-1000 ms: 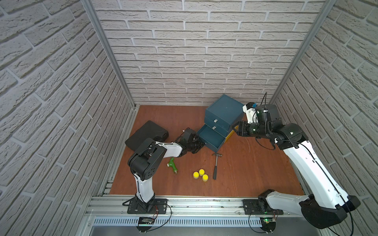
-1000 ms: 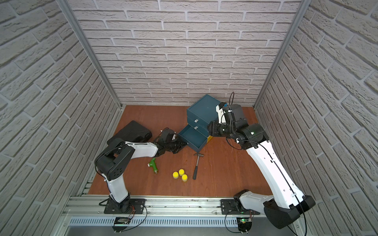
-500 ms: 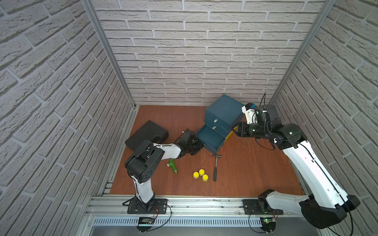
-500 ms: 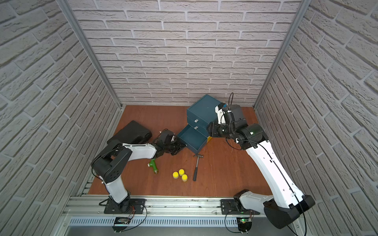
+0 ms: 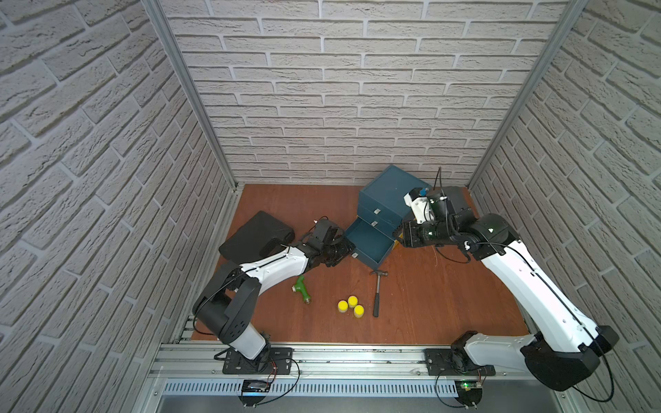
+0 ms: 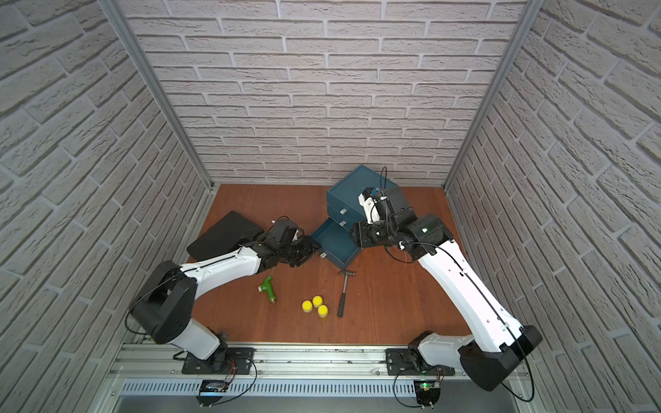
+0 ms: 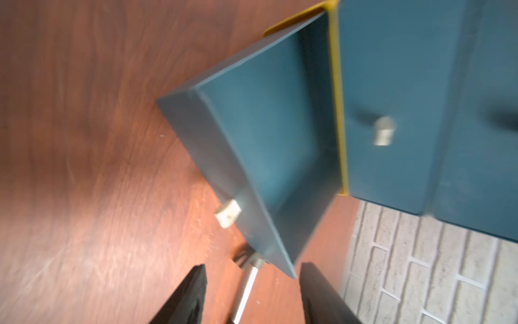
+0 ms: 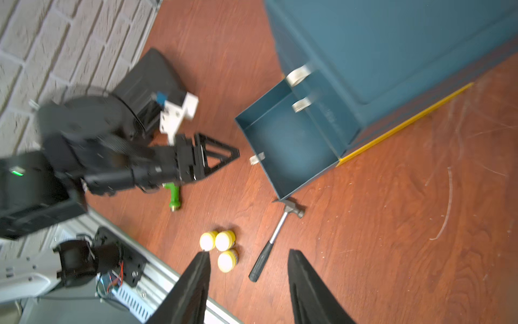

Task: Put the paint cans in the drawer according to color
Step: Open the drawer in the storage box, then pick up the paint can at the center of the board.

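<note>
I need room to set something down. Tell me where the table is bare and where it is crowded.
Bare: the table right of the hammer, up to the right arm; the back strip between the black case and the cabinet. Crowded: the front middle, with green fitting, three yellow paint cans and hammer close together.

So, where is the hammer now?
In both top views the hammer lies flat on the table, its head by the open drawer, three yellow paint cans left of its handle.

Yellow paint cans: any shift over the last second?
No. The three yellow paint cans sit in the same tight cluster beside the hammer's grip in both top views, with the same spacing from it as before.
</note>
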Robot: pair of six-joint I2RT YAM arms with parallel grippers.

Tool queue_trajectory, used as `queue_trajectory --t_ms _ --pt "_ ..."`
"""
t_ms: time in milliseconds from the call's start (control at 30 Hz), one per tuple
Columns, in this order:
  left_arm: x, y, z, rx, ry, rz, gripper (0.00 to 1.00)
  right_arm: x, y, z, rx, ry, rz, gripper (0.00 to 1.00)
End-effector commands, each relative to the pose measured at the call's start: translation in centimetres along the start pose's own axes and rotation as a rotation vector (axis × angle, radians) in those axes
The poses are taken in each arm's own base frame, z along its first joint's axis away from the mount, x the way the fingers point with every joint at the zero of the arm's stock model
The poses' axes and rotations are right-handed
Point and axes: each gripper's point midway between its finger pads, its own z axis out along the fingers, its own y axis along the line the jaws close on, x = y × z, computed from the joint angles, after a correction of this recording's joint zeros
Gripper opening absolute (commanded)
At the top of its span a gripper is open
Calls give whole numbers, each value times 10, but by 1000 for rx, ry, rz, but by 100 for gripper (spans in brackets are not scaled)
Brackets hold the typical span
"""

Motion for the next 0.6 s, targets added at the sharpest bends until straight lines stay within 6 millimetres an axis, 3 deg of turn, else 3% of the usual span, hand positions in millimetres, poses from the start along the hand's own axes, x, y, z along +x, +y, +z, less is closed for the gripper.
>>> queue_trajectory --t_ms 0,233,400,567 --pt "-16 26 -36 -135 -43 12 59 24 18 16 -11 84 -123 52" --pt "-48 55 -113 -254 -145 -14 59 100 50 48 -15 338 -312 57" --pt "-57 70 -147 -299 -192 -24 60 158 60 71 17 539 -390 62" --pt "-62 70 -169 -308 -229 19 63 190 54 99 75 654 -404 66"
